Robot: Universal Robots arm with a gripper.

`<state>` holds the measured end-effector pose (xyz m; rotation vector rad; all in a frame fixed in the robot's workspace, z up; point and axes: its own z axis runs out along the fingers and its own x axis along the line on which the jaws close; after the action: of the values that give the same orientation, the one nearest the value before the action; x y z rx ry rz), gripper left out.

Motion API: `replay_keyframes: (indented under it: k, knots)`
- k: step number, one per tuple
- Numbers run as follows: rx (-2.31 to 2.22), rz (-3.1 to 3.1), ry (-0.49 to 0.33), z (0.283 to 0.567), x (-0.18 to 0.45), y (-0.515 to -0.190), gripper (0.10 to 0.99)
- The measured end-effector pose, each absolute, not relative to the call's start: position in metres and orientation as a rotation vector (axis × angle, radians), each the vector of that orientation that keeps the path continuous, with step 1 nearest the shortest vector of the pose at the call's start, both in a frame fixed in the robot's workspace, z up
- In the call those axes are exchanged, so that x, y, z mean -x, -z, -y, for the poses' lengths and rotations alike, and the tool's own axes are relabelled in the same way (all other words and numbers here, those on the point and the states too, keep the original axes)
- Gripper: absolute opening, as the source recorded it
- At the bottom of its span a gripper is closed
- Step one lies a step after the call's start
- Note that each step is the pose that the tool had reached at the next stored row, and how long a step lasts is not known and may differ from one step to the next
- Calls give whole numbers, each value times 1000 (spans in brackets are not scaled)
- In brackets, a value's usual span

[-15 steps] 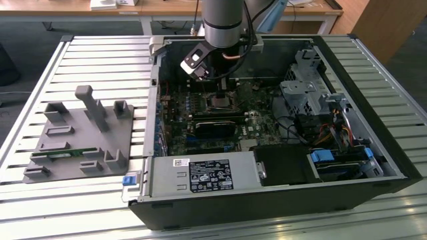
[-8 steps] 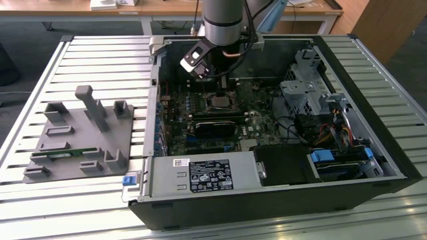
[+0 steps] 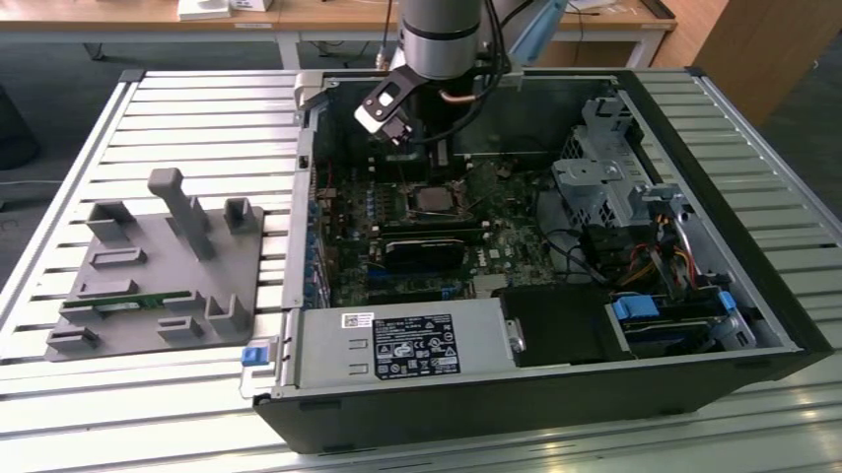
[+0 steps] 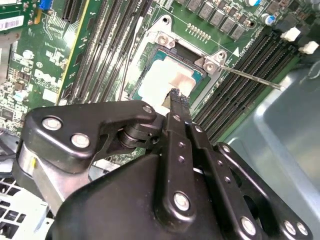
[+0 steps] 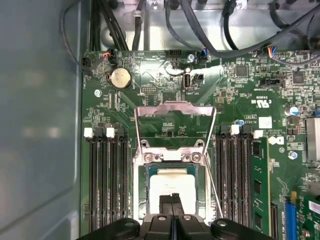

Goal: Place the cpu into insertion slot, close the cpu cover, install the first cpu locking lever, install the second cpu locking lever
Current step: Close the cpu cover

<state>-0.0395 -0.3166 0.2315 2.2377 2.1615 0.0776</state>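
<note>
The hand (image 4: pixel 175 95) hangs low inside the open computer case (image 3: pixel 526 394), its two black fingers (image 5: pixel 167 202) pressed together with nothing between them. In both wrist views the joined tips sit right over one edge of the cpu (image 5: pixel 172 181); whether they touch it I cannot tell.

The cpu lies flat in the insertion slot (image 5: pixel 138 192), pale metal top facing up, with the slot's shiny rim showing around it. The cpu cover (image 5: pixel 175 105) is swung open - its thin silver frame stands back from the slot on the side toward the coin battery (image 5: pixel 120 78), and green board shows through its opening. One thin wire locking lever (image 4: pixel 250 77) juts out from a corner of the slot, unlatched, slanting over the neighbouring black memory slots (image 5: pixel 107 180).

In the exterior view the arm (image 3: pixel 448 34) comes in from twelve o'clock and the hand is just at eleven o'clock of the slot. The case lies on its side on a slatted metal counter (image 3: pixel 197 108) - a grey moulded fixture plate (image 3: pixel 145 296) rests at nine o'clock of the case, apart from it.
</note>
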Motion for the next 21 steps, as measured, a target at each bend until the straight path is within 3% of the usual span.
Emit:
replay_keyframes:
  k: [13, 21]
  knots:
    - [-2240, -2164, -79, 317, 39, -273, 106]
    - [-2241, -2164, -80, 333, 39, -273, 106]
